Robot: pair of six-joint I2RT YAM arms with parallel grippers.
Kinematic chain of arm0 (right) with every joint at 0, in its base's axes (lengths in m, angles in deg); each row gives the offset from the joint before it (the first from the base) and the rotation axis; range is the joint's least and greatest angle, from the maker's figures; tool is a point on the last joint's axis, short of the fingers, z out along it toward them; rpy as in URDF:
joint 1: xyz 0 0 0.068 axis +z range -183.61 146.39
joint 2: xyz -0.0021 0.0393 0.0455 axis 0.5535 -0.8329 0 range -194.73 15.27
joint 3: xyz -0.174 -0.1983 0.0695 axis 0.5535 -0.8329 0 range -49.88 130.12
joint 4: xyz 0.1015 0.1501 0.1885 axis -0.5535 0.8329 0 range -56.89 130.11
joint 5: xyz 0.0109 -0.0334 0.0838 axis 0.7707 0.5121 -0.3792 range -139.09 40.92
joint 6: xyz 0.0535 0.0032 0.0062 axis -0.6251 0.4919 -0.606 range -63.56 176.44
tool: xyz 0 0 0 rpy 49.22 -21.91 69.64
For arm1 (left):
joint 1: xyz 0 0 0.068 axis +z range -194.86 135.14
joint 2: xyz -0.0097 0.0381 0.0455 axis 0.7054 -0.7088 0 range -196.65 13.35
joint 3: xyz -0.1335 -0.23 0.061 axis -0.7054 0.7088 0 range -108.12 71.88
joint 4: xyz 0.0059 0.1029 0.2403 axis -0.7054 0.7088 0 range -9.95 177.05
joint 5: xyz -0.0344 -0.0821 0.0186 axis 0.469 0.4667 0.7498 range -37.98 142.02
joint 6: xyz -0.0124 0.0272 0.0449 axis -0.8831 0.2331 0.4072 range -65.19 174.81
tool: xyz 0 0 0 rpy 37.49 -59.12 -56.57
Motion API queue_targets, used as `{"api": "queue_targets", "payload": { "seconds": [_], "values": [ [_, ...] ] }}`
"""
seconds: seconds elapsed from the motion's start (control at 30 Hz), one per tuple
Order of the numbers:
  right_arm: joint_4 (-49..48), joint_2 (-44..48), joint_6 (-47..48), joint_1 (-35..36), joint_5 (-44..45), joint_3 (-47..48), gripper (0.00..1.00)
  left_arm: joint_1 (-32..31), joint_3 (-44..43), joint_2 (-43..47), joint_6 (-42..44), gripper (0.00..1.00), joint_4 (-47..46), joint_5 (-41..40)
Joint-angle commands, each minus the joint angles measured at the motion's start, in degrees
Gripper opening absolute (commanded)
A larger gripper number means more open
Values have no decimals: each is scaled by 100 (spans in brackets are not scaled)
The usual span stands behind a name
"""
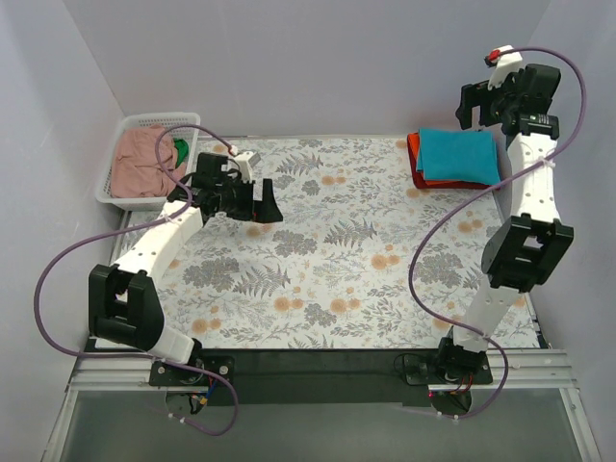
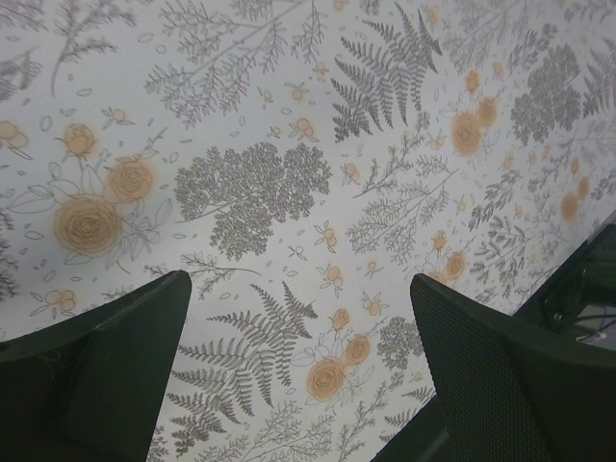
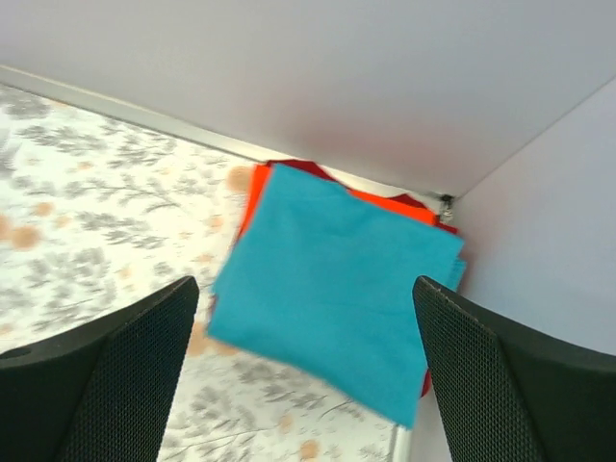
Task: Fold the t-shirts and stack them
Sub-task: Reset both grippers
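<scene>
Three t-shirts are already folded and stacked at the far right corner of the surface (image 1: 327,260): the teal-blue shirt (image 1: 457,154) lies square on top of the orange-red and dark red shirts, whose edges show along the left side; the dusty pink shirt (image 1: 140,162) lies crumpled in the white basket (image 1: 154,119) at the far left, with a bit of green cloth (image 1: 180,149) beside it.

We judge the step in hand to be fetching the pink shirt; our left tool (image 2: 300,281) hangs just right of the basket with its fingers spread wide and nothing between them, only floral print below; our right tool (image 3: 306,284) is raised over the stack, equally wide and empty.

To do this well, we should swing the left tool over the basket and come down from above, clear of the rim; we should pinch one outer fold of pink only, away from the green, so a single garment lifts; we should raise it high enough to clear the lattice wall before carrying it to the open middle; the right tool should keep off the finished stack.
</scene>
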Motion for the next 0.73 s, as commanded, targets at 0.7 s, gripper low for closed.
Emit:
{"api": "queue_targets", "payload": {
  "seconds": [0.7],
  "values": [
    [765,3712,-544,1915,-291,-5793,98,812,835,1171,179,98,303,-1132]
  ]
}}
